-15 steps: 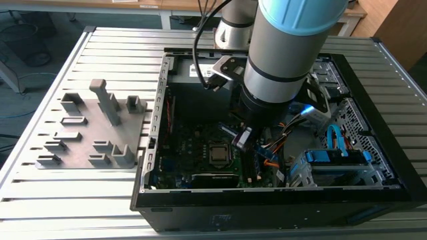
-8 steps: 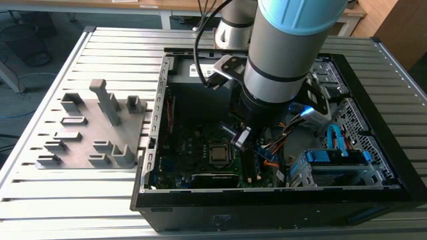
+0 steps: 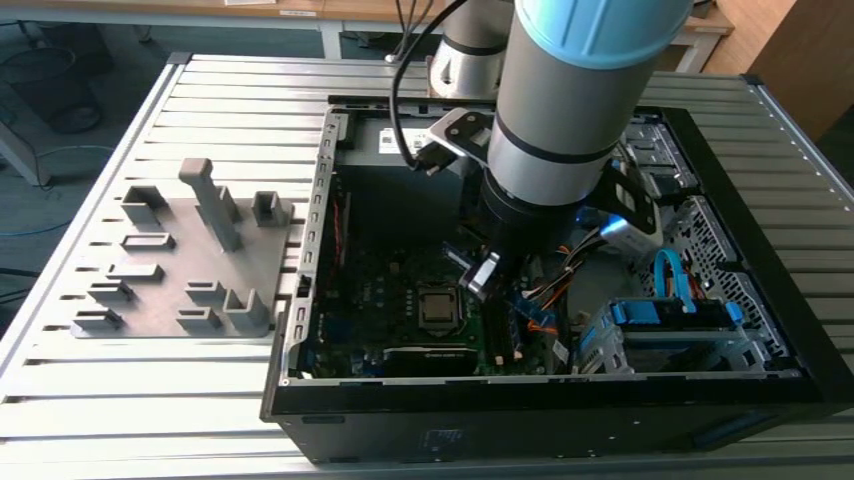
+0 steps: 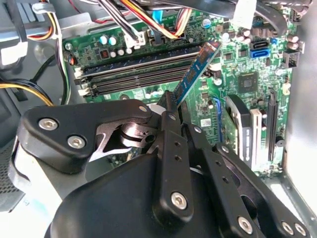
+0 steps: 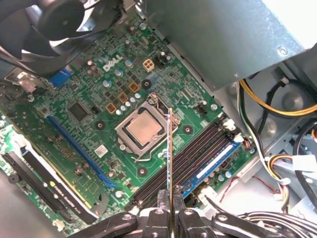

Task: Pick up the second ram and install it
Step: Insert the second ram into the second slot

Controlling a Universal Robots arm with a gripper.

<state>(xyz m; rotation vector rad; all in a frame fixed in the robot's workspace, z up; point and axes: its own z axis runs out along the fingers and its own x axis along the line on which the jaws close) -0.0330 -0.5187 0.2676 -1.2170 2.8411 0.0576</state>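
Observation:
My gripper [image 3: 483, 275] hangs inside the open computer case [image 3: 320, 300], over the motherboard [image 3: 400, 300]. It is shut on the second ram [image 4: 195, 69], a thin dark stick with a bluish label that slants out from between the fingertips. In the first wrist view the ram [image 5: 170, 148] shows edge-on, clamped by the gripper [image 5: 171, 196] and held above the board. The stick stands beside the processor socket [image 5: 143, 130] and over the row of long memory slots [image 5: 190, 158]. In the second wrist view the slots [image 4: 133, 74] lie beyond the gripper [image 4: 171, 104].
A grey holder block [image 3: 187, 260] with upright posts sits on the slatted table at the exterior view's left of the case. Inside the case are a fan [image 5: 59, 20], a metal power supply box [image 5: 223, 34], bundled cables [image 5: 277, 109] and a blue drive cage [image 3: 667, 310].

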